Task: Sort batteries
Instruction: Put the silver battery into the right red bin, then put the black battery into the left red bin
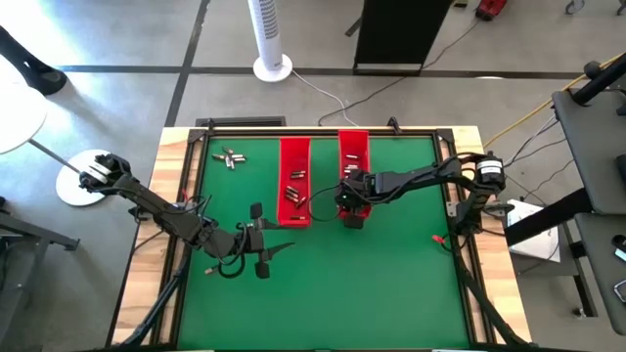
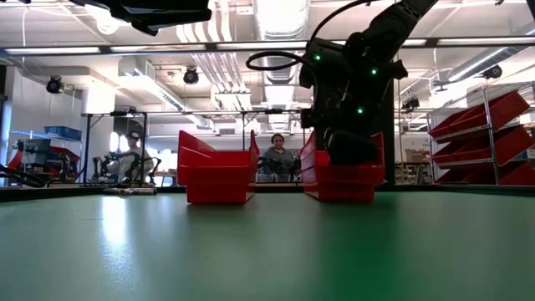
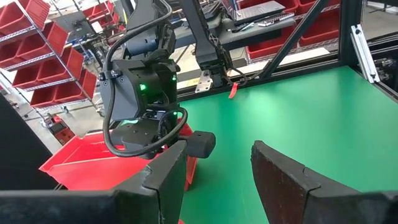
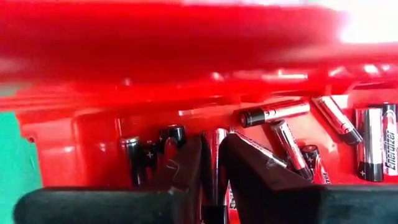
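Between right claw (image 4: 211, 163) fingers, a battery (image 4: 215, 149)

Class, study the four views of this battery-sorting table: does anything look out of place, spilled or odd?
Yes: a small cluster of batteries lies loose on the green mat, beside the left red tray, not in either tray. Otherwise nothing stands out: the right gripper is inside the right red tray; the left gripper is open over the mat.

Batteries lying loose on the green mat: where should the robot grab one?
Probably one at the pile's edge, gripped across its middle, coming straight down: the batteries lie flat and crossed on the mat. The open left tool hovers over the mat; the right tool is at the right tray.
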{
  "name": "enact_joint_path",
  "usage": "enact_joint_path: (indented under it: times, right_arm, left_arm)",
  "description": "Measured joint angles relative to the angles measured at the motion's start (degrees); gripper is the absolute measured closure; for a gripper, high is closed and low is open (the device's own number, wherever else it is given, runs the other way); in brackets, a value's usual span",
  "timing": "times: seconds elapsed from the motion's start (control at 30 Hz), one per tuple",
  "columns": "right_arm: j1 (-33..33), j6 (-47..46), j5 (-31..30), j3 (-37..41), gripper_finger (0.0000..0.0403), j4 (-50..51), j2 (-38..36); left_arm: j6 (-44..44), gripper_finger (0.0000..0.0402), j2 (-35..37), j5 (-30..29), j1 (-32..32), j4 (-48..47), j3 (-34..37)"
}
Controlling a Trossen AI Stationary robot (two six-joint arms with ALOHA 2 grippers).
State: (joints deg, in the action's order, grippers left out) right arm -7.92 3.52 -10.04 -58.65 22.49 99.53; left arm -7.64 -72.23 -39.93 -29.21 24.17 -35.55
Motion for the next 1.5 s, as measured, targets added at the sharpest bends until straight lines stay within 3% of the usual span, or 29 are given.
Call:
enact_joint_path:
  times: [0.23,0.53,0.9,1.17,1.5]
  right_arm:
    - [0.0,-0.1,0.0,0.0,0.0316,-0.6,0.0]
    - [0.1,-0.7,0.0,-0.8,0.0327,0.5,0.0]
    - [2.9,-0.7,-5.9,-15.8,0.0284,18.5,-0.1]
    - [10.5,-6.0,-12.9,-28.1,0.0253,32.6,-1.6]
    - [29.7,-17.7,-20.1,-28.0,0.0246,28.2,-2.7]
  left_arm:
    - [0.0,0.0241,0.0,0.0,0.0,0.0,0.0]
    - [-0.2,0.0241,0.0,0.0,0.0,0.0,0.0]
    - [-0.7,0.0241,0.1,0.0,-0.5,0.0,0.0]
    - [-0.9,0.0241,1.3,0.0,-1.4,-0.4,0.0]
    - [0.2,0.0241,2.8,-0.1,-4.0,-2.4,0.0]
